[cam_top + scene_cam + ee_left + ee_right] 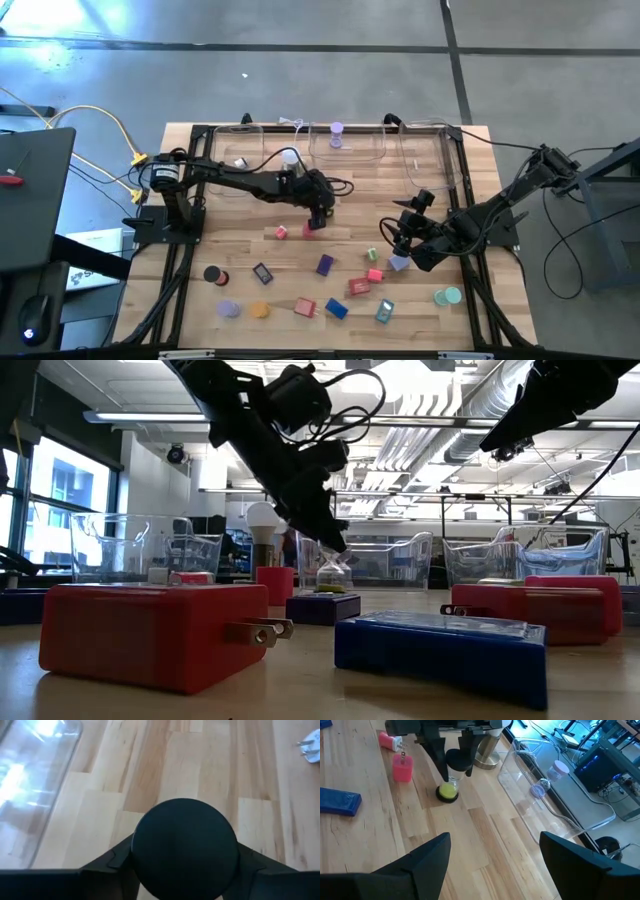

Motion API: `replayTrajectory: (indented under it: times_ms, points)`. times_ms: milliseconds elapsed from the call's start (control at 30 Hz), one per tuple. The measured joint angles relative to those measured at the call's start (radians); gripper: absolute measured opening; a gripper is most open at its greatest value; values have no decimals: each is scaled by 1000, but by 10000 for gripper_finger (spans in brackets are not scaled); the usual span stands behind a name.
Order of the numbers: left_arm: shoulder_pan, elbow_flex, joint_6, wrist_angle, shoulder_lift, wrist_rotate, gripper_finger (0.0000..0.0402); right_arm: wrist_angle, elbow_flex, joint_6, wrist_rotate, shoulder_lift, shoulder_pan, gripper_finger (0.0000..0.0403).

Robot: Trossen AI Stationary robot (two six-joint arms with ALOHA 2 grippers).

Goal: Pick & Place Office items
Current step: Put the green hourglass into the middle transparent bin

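Pale butcher-block table (300, 275), left hand (451, 762) gripping black-capped glass hourglass (451, 777), right hand (395, 238) agape, empty.

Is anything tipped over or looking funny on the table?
Nothing looks broken or spilled. One pink block lies on its side beside an upright pink one, near the left gripper; the lilac roll stands upright in a clear tray.

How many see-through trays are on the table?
3, in a row along the table's far edge: the left tray, the middle tray and the right tray. None looks hidden.
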Motion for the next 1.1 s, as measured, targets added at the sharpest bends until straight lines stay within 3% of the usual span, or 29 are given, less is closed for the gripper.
replayTrajectory:
  times_ms: [367,633,767,1000,1100]
  points:
    - [-66,0,15,10,-64,-145,187,55,0,67,-66,33,-7,295]
    - [-222,0,119,42,-241,-368,187,198,-1,169,-61,37,-62,295]
    - [-310,0,199,91,-328,-455,186,351,-1,72,-110,36,-62,295]
    - [-443,0,322,174,-439,-524,188,771,-1,-253,-438,36,-62,295]
    - [-484,0,370,209,-461,-533,188,911,-1,-433,-479,36,-59,295]
